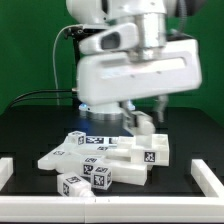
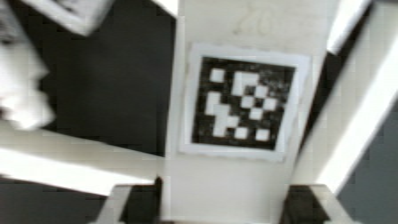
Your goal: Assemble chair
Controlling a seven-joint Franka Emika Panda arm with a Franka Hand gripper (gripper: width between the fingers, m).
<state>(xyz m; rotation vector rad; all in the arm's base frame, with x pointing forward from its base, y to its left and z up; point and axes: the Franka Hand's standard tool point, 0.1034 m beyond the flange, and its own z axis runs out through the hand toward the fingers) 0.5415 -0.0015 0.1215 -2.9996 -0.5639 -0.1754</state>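
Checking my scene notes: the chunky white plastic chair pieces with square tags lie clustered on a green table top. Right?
No: the exterior view shows the table top is black, not green. The chunky white plastic chair pieces with square tags do lie clustered on it.

Behind my work area a plain green wall is filling the background under even light, a black table is lying below it, its white raised border is framing the near edge, and a dark cable is trailing at the exterior view's left.
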